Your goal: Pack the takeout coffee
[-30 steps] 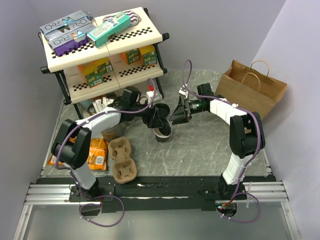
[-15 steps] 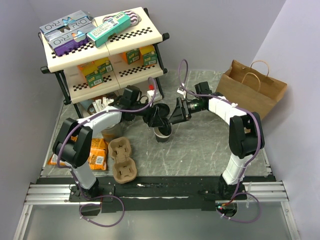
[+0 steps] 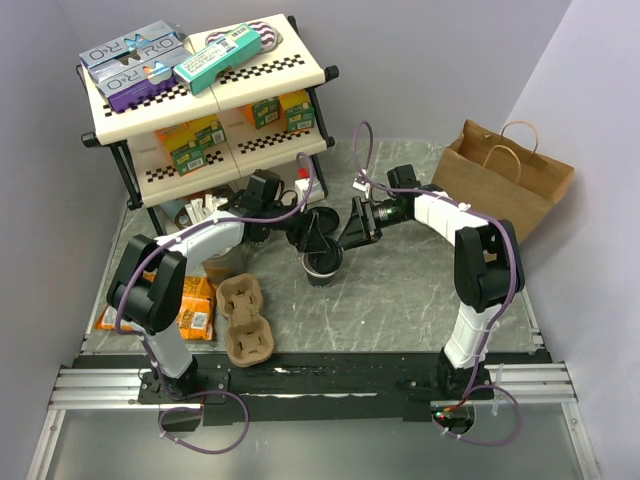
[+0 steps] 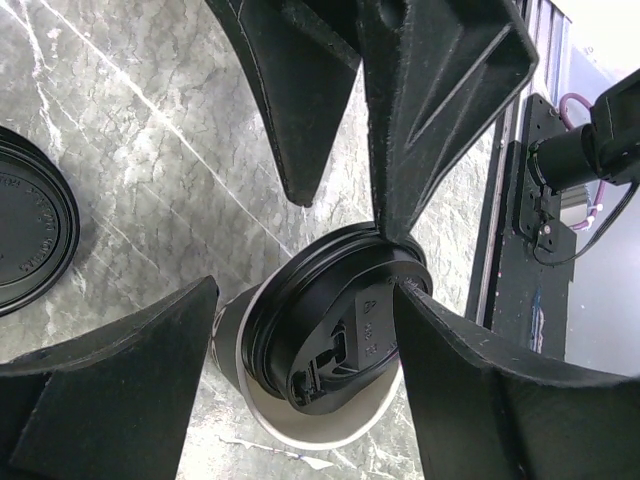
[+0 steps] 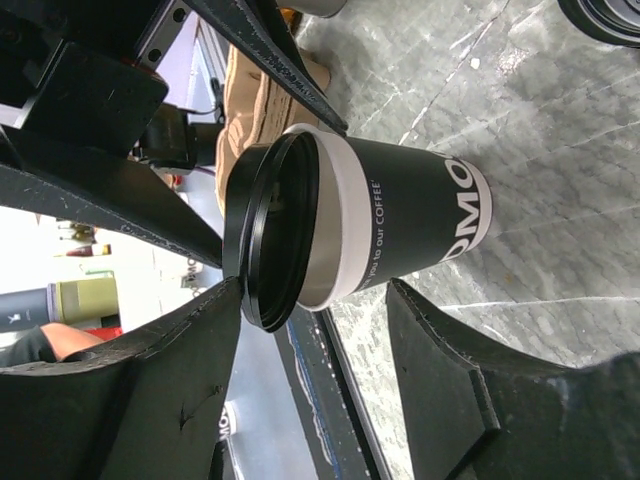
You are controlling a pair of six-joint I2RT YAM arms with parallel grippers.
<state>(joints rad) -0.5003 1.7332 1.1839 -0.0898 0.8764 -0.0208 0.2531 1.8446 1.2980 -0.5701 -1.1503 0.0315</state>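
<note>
Change since a second ago: your right gripper (image 3: 350,233) has drawn nearer the takeout coffee (image 5: 400,225), which stands mid-tabletop (image 3: 420,290). Its fingers gape, holding nothing. Your left gripper (image 3: 320,244): spread wide, flanking the cup's top; grip cannot be told. Black lid (image 4: 330,335): tilted on the rim, unseated. Wall reads "you to our COFFEE". Nearby: spare lid (image 4: 30,230), pulp carrier (image 3: 246,318), paper bag (image 3: 505,180).
</note>
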